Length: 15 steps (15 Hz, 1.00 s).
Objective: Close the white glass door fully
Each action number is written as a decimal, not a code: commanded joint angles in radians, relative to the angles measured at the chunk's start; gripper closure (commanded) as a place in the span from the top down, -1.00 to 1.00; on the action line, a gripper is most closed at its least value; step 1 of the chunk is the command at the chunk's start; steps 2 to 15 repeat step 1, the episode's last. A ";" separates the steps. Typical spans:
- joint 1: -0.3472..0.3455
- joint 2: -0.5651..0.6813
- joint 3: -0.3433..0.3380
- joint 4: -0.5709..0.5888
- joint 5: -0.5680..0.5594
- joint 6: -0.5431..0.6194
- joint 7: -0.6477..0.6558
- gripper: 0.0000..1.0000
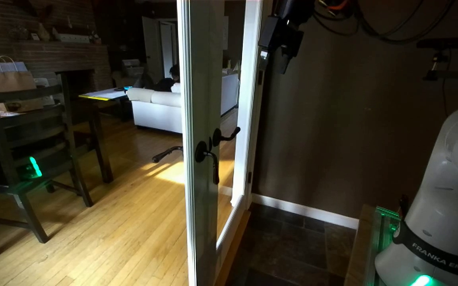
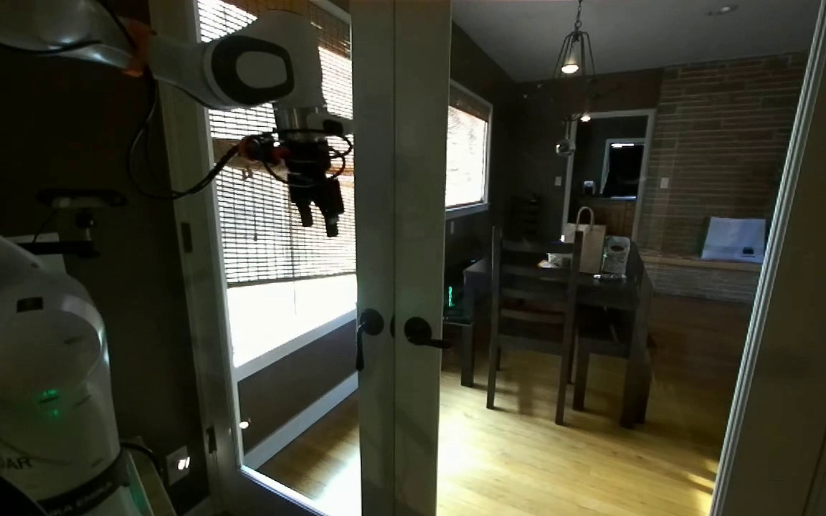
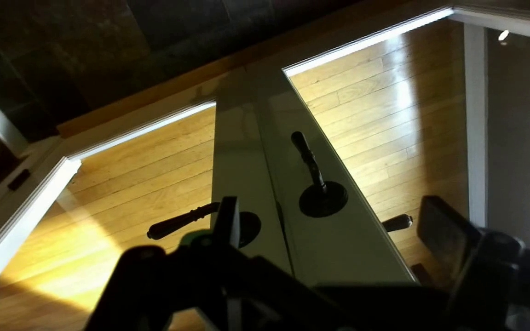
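Note:
Two white-framed glass door leaves meet at a narrow dark seam. One leaf (image 2: 376, 430) has a black lever handle (image 2: 370, 322) hanging down, also in the wrist view (image 3: 323, 197). The other leaf (image 2: 416, 423) has a black lever handle (image 2: 419, 332) pointing sideways. No small round knob shows, so I cannot tell which leaf is the white glass door, or whether they are flush. My gripper (image 2: 318, 226) points down, high above the handles. In the wrist view its fingers (image 3: 334, 220) are wide apart with nothing gripped; the door stiles lie beyond them.
The robot base (image 1: 431, 238) stands beside the brown wall (image 1: 312, 139) on dark tile. A camera on a mount (image 2: 83, 208) is near the arm. Chairs (image 2: 528, 315), a table (image 2: 635, 301) and a white sofa (image 1: 157, 111) stand beyond the doors.

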 commanded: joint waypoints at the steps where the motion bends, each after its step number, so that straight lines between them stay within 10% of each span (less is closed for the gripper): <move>1: -0.003 0.000 -0.005 0.002 0.002 -0.002 -0.004 1.00; 15: -0.003 0.000 -0.005 0.002 0.002 -0.002 -0.004 1.00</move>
